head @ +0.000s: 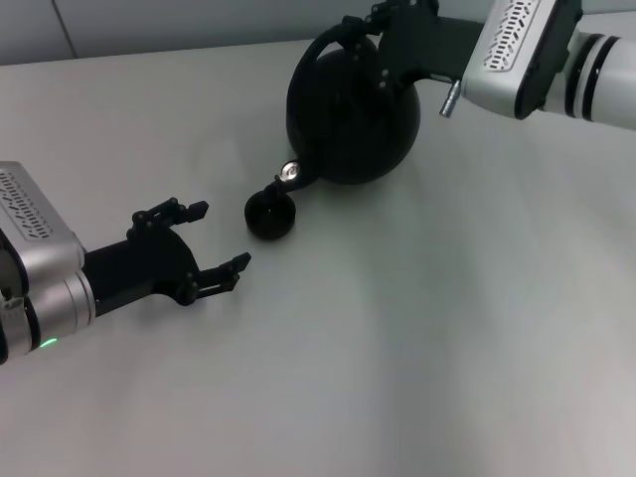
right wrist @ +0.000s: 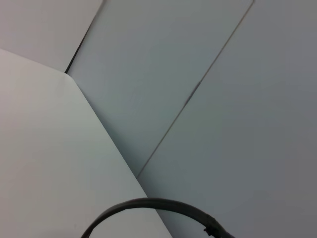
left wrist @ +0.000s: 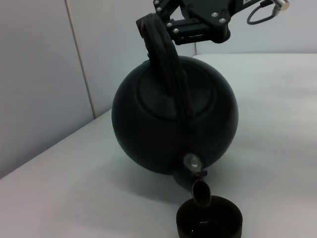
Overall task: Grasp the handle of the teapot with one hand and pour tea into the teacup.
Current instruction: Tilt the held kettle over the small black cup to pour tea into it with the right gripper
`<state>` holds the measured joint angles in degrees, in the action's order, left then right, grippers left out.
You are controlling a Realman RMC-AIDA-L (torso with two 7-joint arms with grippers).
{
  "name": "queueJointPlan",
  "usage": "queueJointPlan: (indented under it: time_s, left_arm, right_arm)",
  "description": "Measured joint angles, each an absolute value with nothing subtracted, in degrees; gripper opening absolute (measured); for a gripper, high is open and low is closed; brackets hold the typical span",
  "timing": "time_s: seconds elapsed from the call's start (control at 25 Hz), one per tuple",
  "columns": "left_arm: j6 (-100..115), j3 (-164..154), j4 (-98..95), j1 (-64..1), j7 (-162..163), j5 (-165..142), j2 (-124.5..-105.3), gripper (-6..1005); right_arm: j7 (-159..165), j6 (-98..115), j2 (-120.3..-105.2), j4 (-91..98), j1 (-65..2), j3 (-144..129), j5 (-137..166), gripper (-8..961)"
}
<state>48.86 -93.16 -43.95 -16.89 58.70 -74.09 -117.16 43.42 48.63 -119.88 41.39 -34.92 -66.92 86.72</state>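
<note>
Your right gripper (head: 370, 40) clamps the thick black arched handle (left wrist: 166, 54), tipping the round matte-black teapot (head: 353, 109) so its stubby spout (left wrist: 198, 188) hangs over the small black teacup (head: 269, 216); your left gripper (head: 204, 238) waits spread wide beside the cup on the pale table (head: 447, 318).

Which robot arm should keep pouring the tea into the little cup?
Right. Its end effector grips the handle, with the teapot tipped over the cup. The left end effector waits open nearby.
</note>
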Motion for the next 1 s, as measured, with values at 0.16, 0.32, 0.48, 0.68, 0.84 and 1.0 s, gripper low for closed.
queueJointPlan:
  time_s: [0.16, 0.32, 0.48, 0.68, 0.84, 1.0]
  left_arm:
    - [48.9, -93.2, -43.9, -16.9, 58.6, -74.1, -117.16, 840]
    - [48.9, -93.2, -43.9, -16.9, 58.7, -74.1, -117.11, 840]
    - [48.9, -93.2, -44.1, -16.9, 58.7, -74.1, -117.14, 840]
    - [49.0, -93.2, -44.6, -16.6, 58.7, -74.1, -117.17, 841]
    - [49.1, -93.2, -45.3, -16.1, 58.7, -74.1, -117.14, 841]
    - [49.2, -93.2, -45.3, -16.1, 58.8, -74.1, -117.1, 841]
  right_arm:
    - [43.4, 48.5, -119.89, 42.5, -34.1, -67.8, 86.0, 94]
    - [43.4, 48.4, -119.89, 42.7, -34.0, -67.8, 86.0, 92]
    - [43.1, 48.4, -119.88, 42.9, -33.8, -67.8, 86.2, 90]
    - [42.9, 48.0, -119.89, 43.9, -33.3, -68.9, 86.2, 89]
    - [43.2, 45.7, -119.87, 46.2, -32.0, -72.1, 86.1, 89]
    - [43.3, 44.3, -119.84, 46.9, -31.7, -73.3, 86.1, 88]
